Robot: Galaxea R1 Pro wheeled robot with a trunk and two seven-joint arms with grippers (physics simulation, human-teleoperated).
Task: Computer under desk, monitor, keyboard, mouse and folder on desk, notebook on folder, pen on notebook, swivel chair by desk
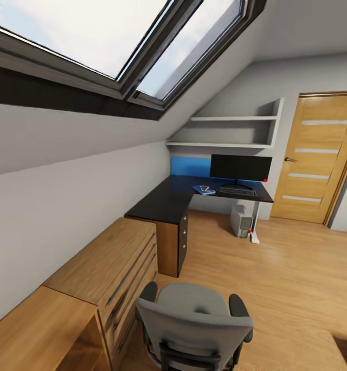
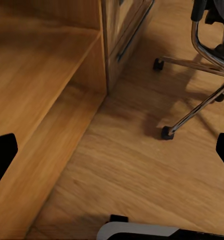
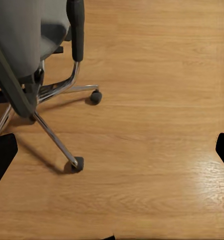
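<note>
Head camera overlooks the room; both wrist cameras share the swivel chair [image 1: 194, 322].

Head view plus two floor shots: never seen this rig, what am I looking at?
It is a simulated wheeled robot with two arms. The head camera looks across a bedroom: the swivel chair is nearest, with the black desk beyond. On the desk are the monitor, the keyboard and a blue folder; the computer is underneath. The other pictures come from cameras on the arms, looking down at the wooden floor. The dark shapes at their edges are the fingers, apart and holding nothing. Both show the chair's chrome base.
</note>
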